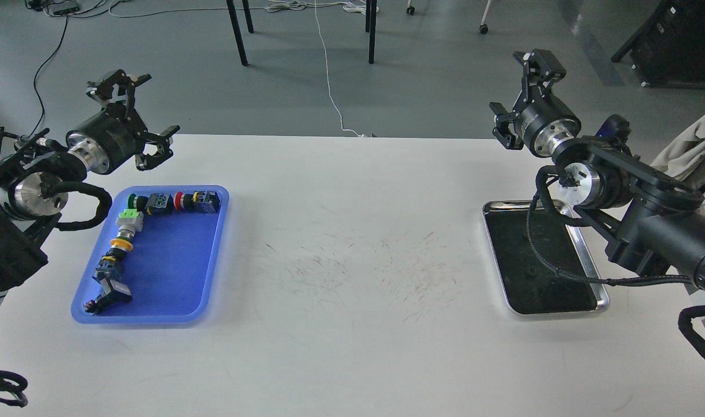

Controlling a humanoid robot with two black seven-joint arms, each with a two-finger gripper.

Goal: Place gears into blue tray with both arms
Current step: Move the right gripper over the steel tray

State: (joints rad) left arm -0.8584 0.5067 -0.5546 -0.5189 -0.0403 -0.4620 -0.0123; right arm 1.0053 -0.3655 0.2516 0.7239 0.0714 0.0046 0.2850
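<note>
Robotics lab or test workshop. Evidence: bare grey floor (445,75) w/ loose white cable (328,75) running to the far edge of the scuffed white desk (352,260); black metal furniture legs (236,32) and a caster wheel (483,28) beyond; dark equipment cabinet (676,40) at far right; black power cords (45,63) at far left.
</note>
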